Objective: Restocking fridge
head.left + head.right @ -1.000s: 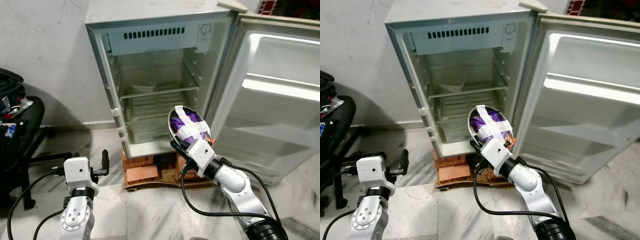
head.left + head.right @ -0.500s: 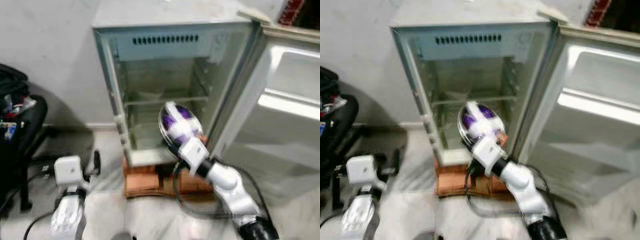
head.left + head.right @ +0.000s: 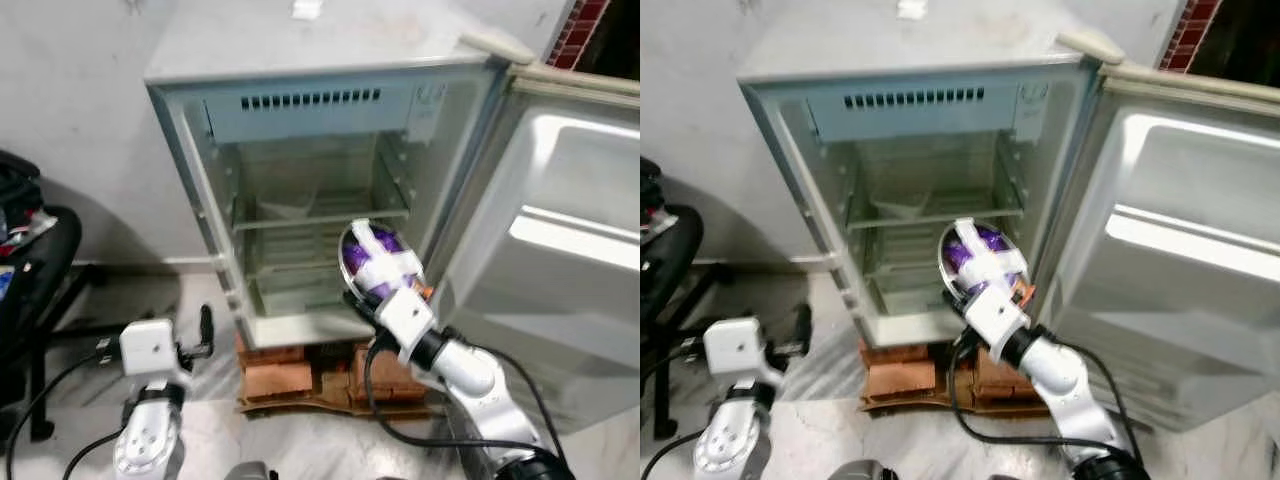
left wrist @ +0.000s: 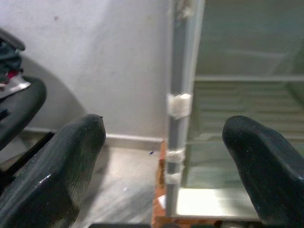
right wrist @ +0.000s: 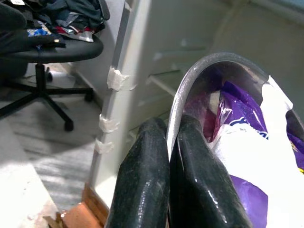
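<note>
Pale marble floor (image 3: 300, 450) and a grey wall (image 3: 70, 120) frame a small fridge (image 3: 300, 60) that stands on bricks (image 3: 285, 375), its door (image 3: 560, 250) swung wide open to the robot's right. Inside the fridge, a white dish (image 3: 285, 207) sits on the upper wire shelf (image 3: 320, 217); below that shelf the compartment looks bare. A small white object (image 3: 306, 9) lies on the fridge top.

Just in front of the fridge opening, at its lower right corner near the door hinge, the right gripper (image 5: 166, 142) holds a steel bowl (image 3: 372, 262) tilted up on edge. Its fingers (image 5: 142, 180) are pinched narrow on the bowl's rim, one on each side of the metal. The bowl carries purple packets (image 5: 237, 137) strapped in with white tape (image 5: 278, 128). The bowl is outside the fridge, level with the lower compartment.

The left gripper (image 4: 166, 156) hangs low, left of the fridge and well apart from it, pointing at the fridge's left edge, where bits of white tape (image 4: 179, 104) stick to the frame. Its fingers (image 4: 61, 166) are spread wide with nothing between them.

Further left of the fridge stands a black chair (image 3: 40, 270) piled with clutter.
</note>
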You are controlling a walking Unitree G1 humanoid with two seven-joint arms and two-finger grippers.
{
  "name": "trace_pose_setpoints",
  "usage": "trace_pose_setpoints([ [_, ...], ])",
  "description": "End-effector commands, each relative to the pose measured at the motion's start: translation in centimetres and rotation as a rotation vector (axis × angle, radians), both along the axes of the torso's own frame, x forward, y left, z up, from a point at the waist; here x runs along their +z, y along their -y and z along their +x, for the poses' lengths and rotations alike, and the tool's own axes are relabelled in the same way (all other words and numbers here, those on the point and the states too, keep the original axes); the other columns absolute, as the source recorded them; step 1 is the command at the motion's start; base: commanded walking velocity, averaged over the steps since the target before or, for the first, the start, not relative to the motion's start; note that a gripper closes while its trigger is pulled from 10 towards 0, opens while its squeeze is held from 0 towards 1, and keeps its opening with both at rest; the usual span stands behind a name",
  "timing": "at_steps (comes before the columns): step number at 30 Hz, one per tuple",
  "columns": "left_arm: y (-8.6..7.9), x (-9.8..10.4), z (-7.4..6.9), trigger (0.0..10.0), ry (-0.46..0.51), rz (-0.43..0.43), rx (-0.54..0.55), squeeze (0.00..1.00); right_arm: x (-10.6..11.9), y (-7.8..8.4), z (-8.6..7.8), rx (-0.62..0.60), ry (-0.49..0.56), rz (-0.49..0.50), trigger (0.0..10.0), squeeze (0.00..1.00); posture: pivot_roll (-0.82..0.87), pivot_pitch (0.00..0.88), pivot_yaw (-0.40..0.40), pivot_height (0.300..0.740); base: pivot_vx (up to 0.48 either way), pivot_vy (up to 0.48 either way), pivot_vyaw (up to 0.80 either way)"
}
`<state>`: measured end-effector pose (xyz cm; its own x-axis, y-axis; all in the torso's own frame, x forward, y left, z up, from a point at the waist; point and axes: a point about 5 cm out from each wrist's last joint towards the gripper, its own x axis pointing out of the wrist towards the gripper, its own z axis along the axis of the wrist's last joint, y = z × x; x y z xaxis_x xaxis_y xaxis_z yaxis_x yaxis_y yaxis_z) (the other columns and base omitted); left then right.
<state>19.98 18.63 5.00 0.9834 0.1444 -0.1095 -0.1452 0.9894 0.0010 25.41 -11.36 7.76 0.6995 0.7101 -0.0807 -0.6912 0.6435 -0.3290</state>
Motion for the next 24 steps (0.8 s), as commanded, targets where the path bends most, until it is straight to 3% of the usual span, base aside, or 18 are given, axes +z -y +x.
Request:
trace_pose_setpoints([
  [1,0.24,0.35,0.02,10.0,0.012,-0.003,-0.009,0.0,0.8,0.72,0.21,-0.016,0.032,0.001,10.0,0.0,-0.01,0.066,0.029,0.74,0.259,0.296,0.0],
  [16,0.22,0.41,0.05,10.0,0.011,0.007,-0.012,0.0,1.12,1.1,0.67,-0.029,0.036,-0.007,10.0,0.0,-0.01,0.066,0.023,0.74,0.291,0.36,0.0],
  [24,0.41,0.47,0.31,10.0,0.013,0.008,-0.022,0.0,1.15,1.09,0.82,-0.038,0.039,-0.008,10.0,0.0,-0.01,0.063,0.027,0.74,0.036,0.0,0.0],
])
